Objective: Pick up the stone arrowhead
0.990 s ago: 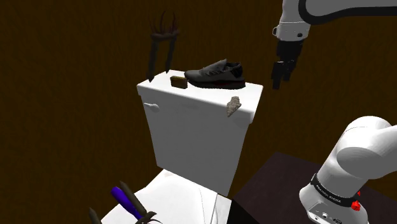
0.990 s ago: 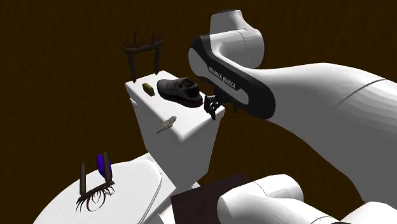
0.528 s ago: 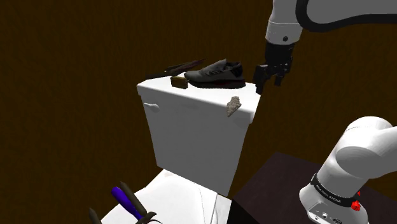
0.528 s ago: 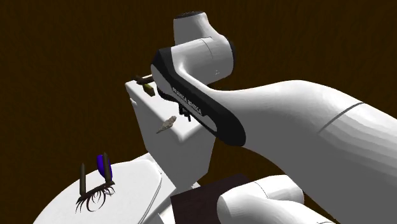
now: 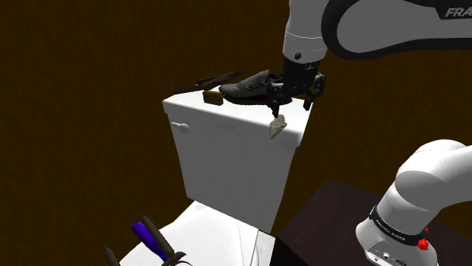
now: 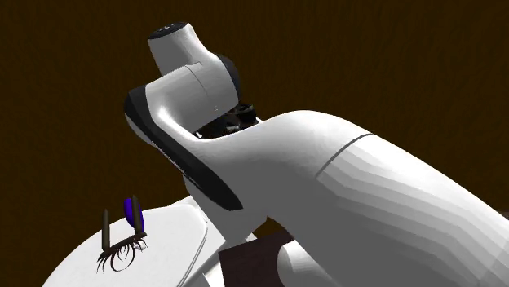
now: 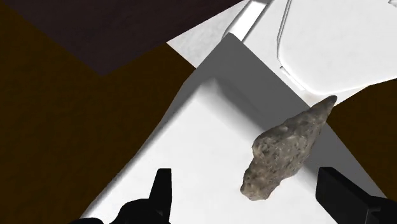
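Fingers: the two black fingers (image 7: 162, 189) are spread wide and hold nothing. Neither one touches the stone or the surface under it.
Stone arrowhead: a rough, mottled grey-brown stone arrowhead (image 7: 285, 151) lies flat in the gap between the spread fingers. It is closer to one finger than the other and clear of both.
Arrowhead's place: in the shoulder view the arrowhead (image 5: 277, 126) sits at the near edge of the white toilet tank lid (image 5: 227, 113), toward the lid's right corner. In the wrist view its pointed end juts past that edge.
Fingers over the stone: in the shoulder view the fingers (image 5: 274, 107) hang just above the arrowhead and point down at it. One fingertip is very near the stone's upper end.
Arm: the white Franka arm (image 5: 363, 23) reaches in from the shoulder view's upper right. In the second exterior view the arm (image 6: 326, 187) covers the tank.
Sneaker: a dark grey sneaker (image 5: 253, 86) stands on the back of the tank lid, just to the shoulder view's left of the hand.
Small block: a small brown block (image 5: 212, 96) rests on the lid beside the sneaker's toe.
Dark tool: a long dark tool (image 5: 219, 78) lies flat behind the block, at the lid's back edge.
Toilet lid below: the white toilet lid (image 5: 219, 234) carries a purple-handled object (image 5: 151, 238) with dark prongs.
Stand: the dark stand top (image 5: 325, 219) shows at the shoulder view's lower right.
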You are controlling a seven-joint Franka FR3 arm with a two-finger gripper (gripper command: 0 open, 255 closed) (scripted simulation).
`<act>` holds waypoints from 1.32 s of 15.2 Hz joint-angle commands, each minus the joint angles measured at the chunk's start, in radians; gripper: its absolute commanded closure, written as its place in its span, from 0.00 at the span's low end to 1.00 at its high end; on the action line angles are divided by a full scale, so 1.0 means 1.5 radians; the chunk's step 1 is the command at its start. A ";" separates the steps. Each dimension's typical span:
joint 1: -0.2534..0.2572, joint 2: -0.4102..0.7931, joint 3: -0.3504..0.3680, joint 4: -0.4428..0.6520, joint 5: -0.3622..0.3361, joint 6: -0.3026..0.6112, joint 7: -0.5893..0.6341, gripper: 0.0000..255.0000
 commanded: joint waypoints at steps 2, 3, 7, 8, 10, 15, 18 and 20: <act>-0.036 0.036 0.070 0.045 -0.002 0.012 0.097 0.00; -0.035 0.034 0.072 0.035 0.000 0.021 0.098 0.00; -0.031 0.030 0.080 -0.002 0.006 0.053 0.104 0.00; -0.030 0.029 0.082 -0.011 0.008 0.061 0.105 0.00; -0.028 0.028 0.086 -0.025 0.011 0.074 0.107 0.00; -0.028 0.028 0.086 -0.024 0.011 0.073 0.107 1.00; -0.028 0.029 0.086 -0.023 0.011 0.073 0.108 1.00; -0.028 0.029 0.086 -0.023 0.011 0.073 0.108 1.00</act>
